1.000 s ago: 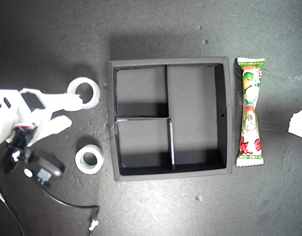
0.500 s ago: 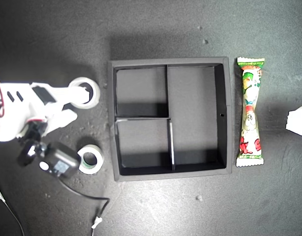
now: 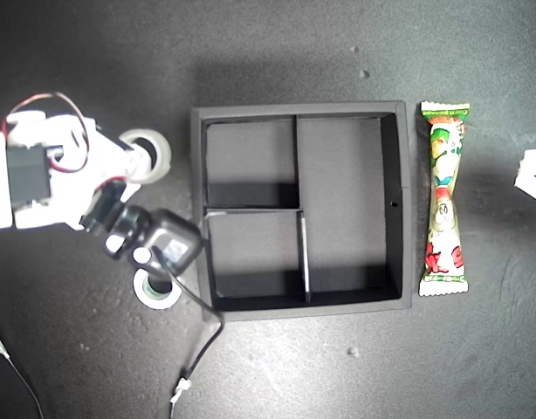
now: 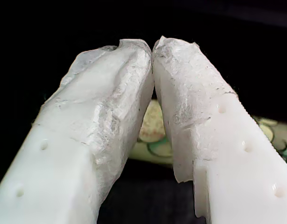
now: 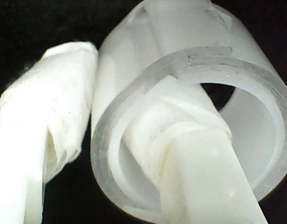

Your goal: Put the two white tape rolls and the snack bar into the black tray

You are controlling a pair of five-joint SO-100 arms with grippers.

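At the exterior view's left, your arm reaches over the dark surface (image 3: 93,367) toward the larger white tape roll (image 3: 154,150), which sits just beside the black tray's (image 3: 198,175) left wall. My second gripper (image 5: 94,126) has one finger (image 5: 190,154) threaded through the roll's hole and the other finger (image 5: 45,116) pressed against its outer wall, so the jaws are clamped on the ring's wall; you can see this clearly in the second wrist view, where the larger white tape roll (image 5: 134,70) fills most of the picture.

Below that arm in the exterior view, the smaller tape roll (image 3: 154,292) with the greenish core lies on the surface, near the tray's lower left corner, partly covered by the black wrist camera (image 3: 168,249) and its cable (image 3: 202,349).

My first gripper (image 4: 153,84) shows its jaws together at the tips, holding nothing, with a strip of the snack bar (image 4: 153,140) visible behind them. You will find the snack bar (image 3: 444,199) lying lengthwise just beside the tray's right wall in the exterior view, outside the tray. All tray compartments hold nothing.
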